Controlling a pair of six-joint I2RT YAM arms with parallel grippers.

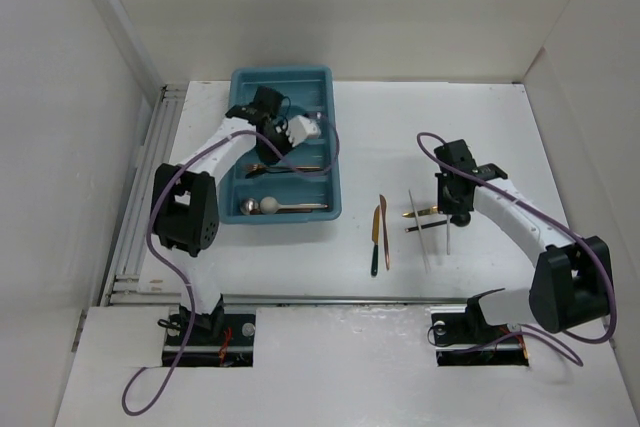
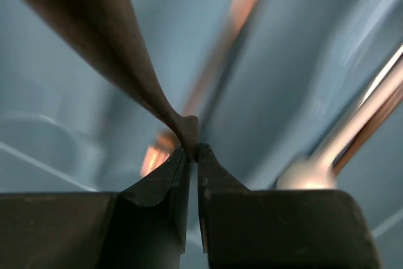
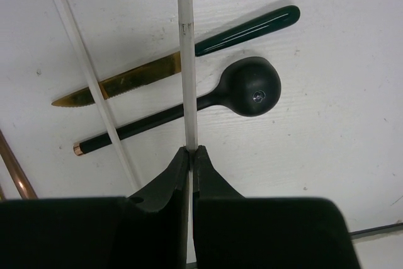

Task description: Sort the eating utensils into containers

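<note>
Over the near side of the table, our right gripper pinches a white stick tight near its middle, with a gold-bladed knife and a black spoon lying unsorted close by. Farther off, our left gripper sits inside the teal tray, jaws closed on the tip of a dark utensil. We judge we are mid-sorting: next the left should let go, and the right should release its stick about where it is.

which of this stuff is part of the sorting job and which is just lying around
Job: teal tray, white stick in the right gripper, dark utensil in the left gripper, second white stick, gold knife, black spoon, silver spoon.
Not the job: purple cables, metal rails.
</note>
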